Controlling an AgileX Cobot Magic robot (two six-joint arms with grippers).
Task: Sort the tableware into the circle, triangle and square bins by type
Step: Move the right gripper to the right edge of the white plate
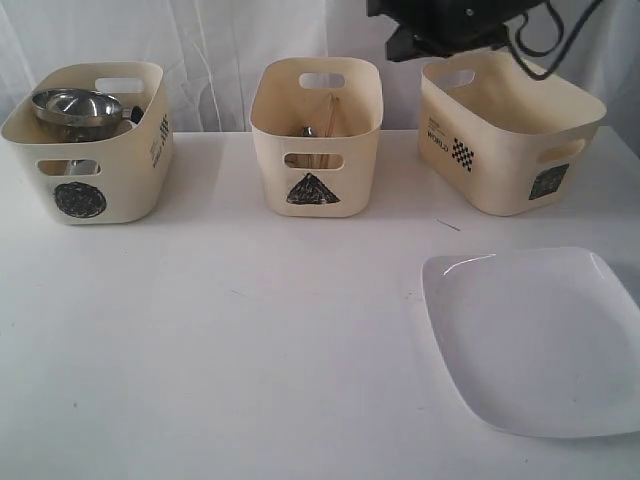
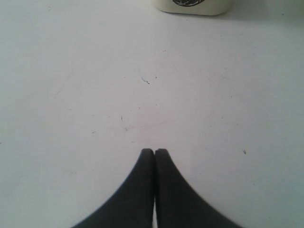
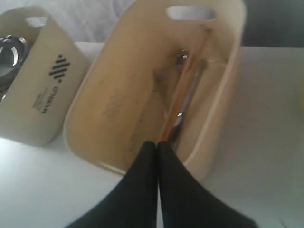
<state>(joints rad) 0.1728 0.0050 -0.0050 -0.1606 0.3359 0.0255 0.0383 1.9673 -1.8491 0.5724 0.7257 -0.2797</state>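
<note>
glossy smooth white plate point(image 1: 535, 340), shiny metal bowl point(image 1: 77, 105) far left, matt cream plastic bins point(image 1: 355, 150), pale wood chopsticks point(image 3: 185, 85), matt white scuffed table point(image 2: 95, 95), my left claw point(image 2: 154, 151) and my right claw point(image 3: 157, 142) matt black

Chopsticks point(image 3: 183, 90): wooden pair, lying lengthwise in the triangle bin point(image 3: 118, 95), straight ahead of the right pincer point(image 3: 157, 144).
Steel cutlery point(image 3: 179, 58): beside the chopsticks, same bin; single pieces hard to tell apart.
Steel bowl point(image 1: 77, 105): upright, topmost in the circle bin point(image 1: 100, 185), left of the triangle bin from that pincer.
Plate point(image 1: 535, 340): white, squarish, flat on the desk point(image 1: 250, 350), well apart from the pincer.
</note>
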